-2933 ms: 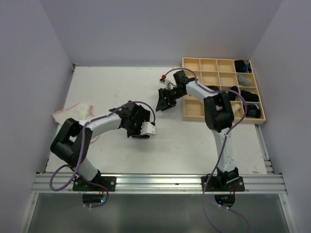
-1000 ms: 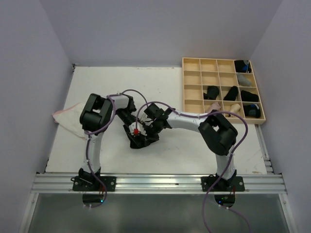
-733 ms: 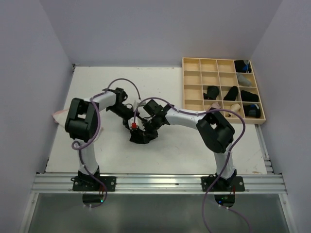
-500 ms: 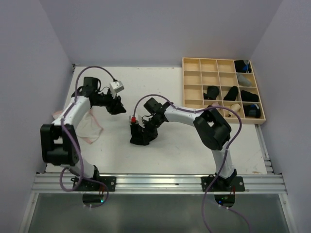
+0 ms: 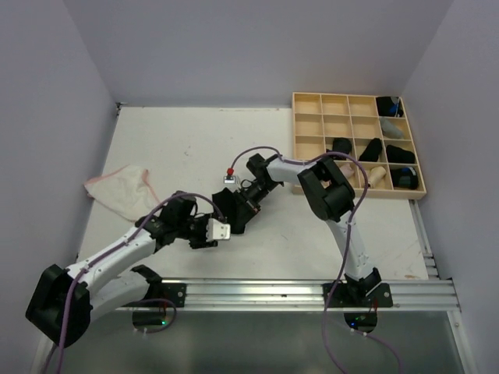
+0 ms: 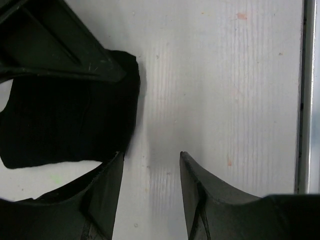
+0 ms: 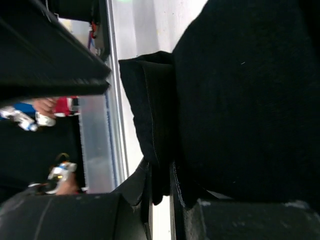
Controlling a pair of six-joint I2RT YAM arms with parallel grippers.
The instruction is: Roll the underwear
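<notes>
Found the bench (image 5: 312,234) mostly bare, with the wooden grid tray (image 5: 312,125) at its far right already carrying several rolls (image 5: 341,146). Saw the whitish pair (image 5: 121,191) lying flat and untouched at the left edge. Placed the black underwear (image 6: 60,125) mid-bench, toward the near side. Noted the left pincer (image 6: 151,156), half a second back up by the whitish pair, now low and just near-left of the black underwear, widened to roughly half open with only bare bench between its fingers. Noted the right pincer (image 7: 161,171) all but closed, nipping a doubled edge of the black cloth. Judged this a fresh approach by the left side after letting go, with the rolling barely begun.
</notes>
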